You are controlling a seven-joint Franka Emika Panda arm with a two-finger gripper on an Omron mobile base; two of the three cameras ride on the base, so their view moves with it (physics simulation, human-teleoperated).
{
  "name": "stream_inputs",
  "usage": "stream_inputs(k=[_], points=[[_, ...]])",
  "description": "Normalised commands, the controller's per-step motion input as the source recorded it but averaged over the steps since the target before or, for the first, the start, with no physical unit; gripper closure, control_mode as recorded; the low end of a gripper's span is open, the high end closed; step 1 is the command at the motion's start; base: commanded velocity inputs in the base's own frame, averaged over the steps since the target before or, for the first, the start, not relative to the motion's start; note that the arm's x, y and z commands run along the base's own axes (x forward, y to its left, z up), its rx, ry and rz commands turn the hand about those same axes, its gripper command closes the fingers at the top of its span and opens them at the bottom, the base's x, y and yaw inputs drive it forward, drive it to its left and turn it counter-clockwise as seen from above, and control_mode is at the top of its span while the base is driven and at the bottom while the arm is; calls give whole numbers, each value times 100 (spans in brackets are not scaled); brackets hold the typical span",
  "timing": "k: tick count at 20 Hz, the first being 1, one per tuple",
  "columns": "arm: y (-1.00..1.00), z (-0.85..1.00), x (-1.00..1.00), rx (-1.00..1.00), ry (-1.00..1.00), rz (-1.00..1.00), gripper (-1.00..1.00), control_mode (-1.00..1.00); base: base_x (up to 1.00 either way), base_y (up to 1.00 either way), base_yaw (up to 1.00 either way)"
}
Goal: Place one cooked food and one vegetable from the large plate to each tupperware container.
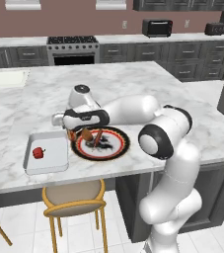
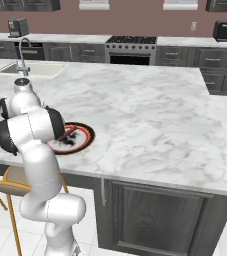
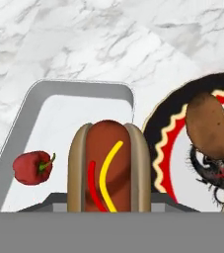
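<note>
The hot dog (image 3: pixel 108 168) was held clamped in the gripper (image 1: pixel 79 134), between tray (image 3: pixel 74 94) and plate (image 1: pixel 125 143). Its bun was judged soft, best gripped mid-length.

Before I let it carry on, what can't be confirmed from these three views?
- Second tupperware container: right base view, cut by the left edge and hidden behind the arm.
- Large plate contents: left base view, partly behind the wrist; corn dog stick cut off in the hand view.
</note>
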Motion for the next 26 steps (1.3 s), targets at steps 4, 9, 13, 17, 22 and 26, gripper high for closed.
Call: stream_inputs(k=[4,9,13,17,22,26], points=[[56,0,15,-12,5,2,100,-100,0,0,0],[44,-13,0,0,18,-1,100,-100,0,0,0],[31,-28,0,-1,24,-10,100,-100,0,0,0],[2,-47,0,-1,1,-2,100,-100,0,0,0],[0,-53,2,0,-4,0,100,-100,0,0,0],[0,-59,7,0,7,0,100,-100,0,0,0]])
